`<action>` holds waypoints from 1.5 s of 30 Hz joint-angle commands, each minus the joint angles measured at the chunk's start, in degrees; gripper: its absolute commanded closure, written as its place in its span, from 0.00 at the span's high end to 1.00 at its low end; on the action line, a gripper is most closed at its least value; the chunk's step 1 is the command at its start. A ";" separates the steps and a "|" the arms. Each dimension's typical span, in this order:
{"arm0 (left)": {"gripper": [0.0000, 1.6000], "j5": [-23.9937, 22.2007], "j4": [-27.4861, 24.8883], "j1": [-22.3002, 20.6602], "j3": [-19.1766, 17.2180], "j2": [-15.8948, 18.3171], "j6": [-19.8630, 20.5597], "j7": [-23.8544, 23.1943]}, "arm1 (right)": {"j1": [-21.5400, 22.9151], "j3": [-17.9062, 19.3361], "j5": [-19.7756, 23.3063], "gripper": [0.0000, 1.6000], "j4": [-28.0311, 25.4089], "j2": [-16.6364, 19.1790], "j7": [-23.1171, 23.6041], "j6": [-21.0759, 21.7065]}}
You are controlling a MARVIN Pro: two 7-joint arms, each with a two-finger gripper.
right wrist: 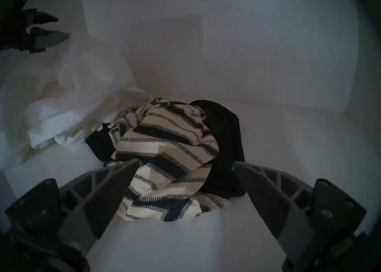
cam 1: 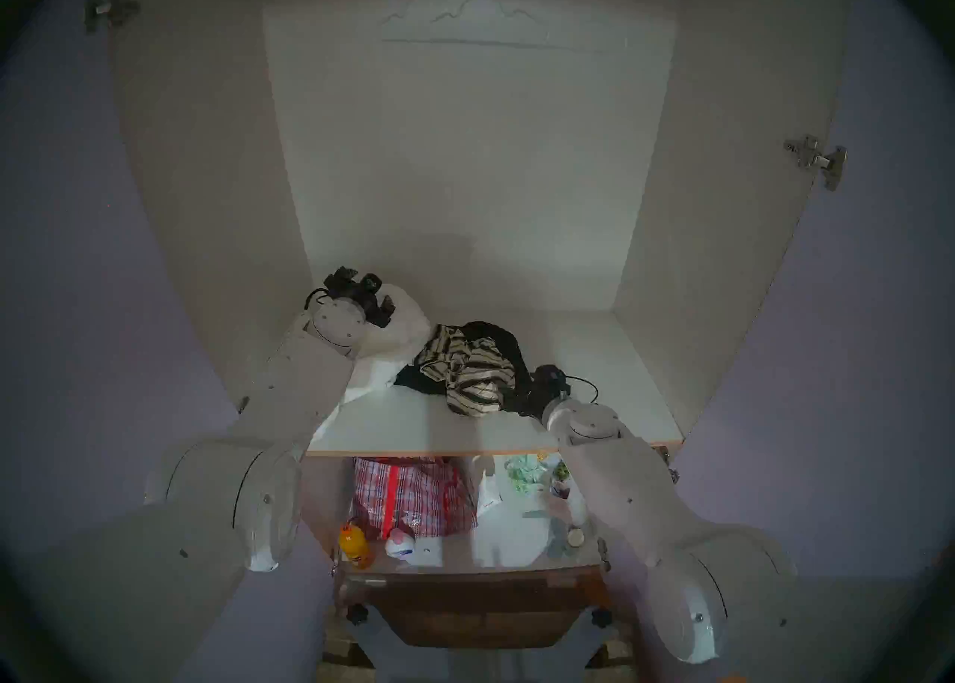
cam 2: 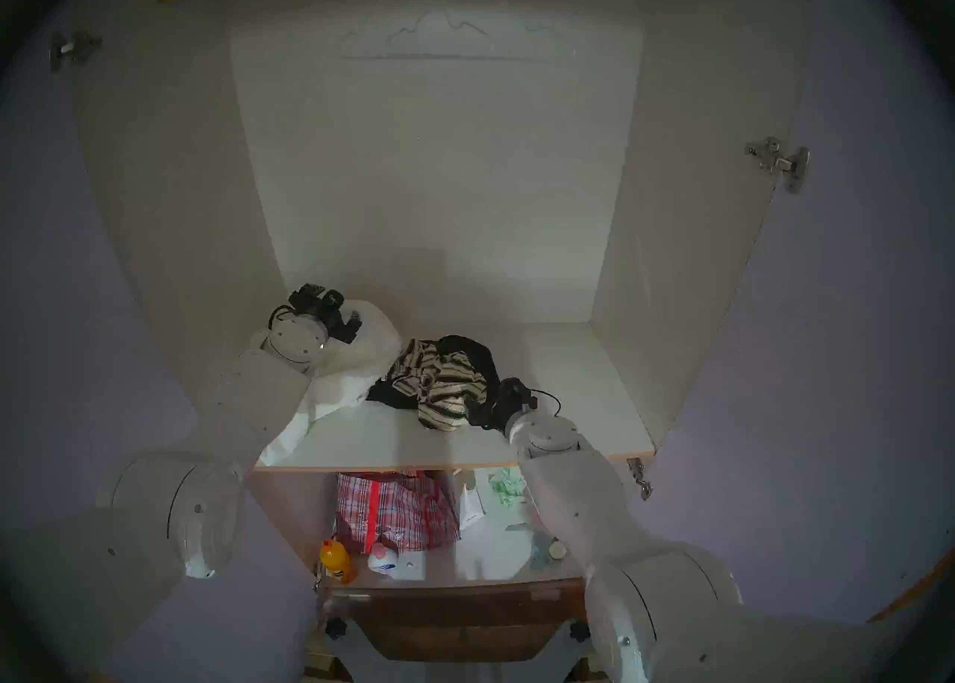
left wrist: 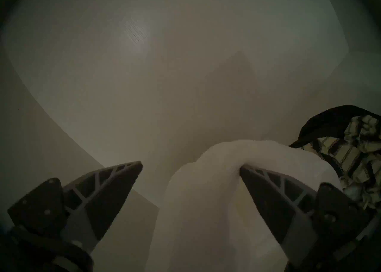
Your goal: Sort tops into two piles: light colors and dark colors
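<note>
While the white top (cam 1: 398,335) lies in a heap at the left of the shelf (cam 1: 413,423), the striped top (cam 1: 470,371) and the black top (cam 1: 496,340) sit bunched just beside it, touching. The left hand (left wrist: 190,167) has its fingers apart, one pressing into the white top, holding nothing. The right hand (right wrist: 185,165) is spread wide around the striped top, likely to pull the dark pile away from the light one.
</note>
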 commanded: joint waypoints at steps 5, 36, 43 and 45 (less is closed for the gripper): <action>1.00 -0.16 -3.17 -1.30 -0.23 0.09 0.35 -0.33 | 9.72 -1.52 -1.61 1.00 7.33 -4.56 -3.31 -2.12; 1.00 -0.08 -3.54 -0.88 -0.30 0.07 0.92 -0.59 | 18.19 1.63 -0.05 1.00 25.32 -9.08 -12.80 3.00; 1.00 -0.06 -3.35 -0.87 -0.29 0.06 0.91 -0.56 | 19.15 3.60 0.74 1.00 25.52 -9.68 -14.42 5.30; 1.00 -0.05 -3.26 -0.85 -0.29 0.05 0.91 -0.56 | 19.30 4.08 0.95 1.00 25.65 -9.81 -14.78 6.17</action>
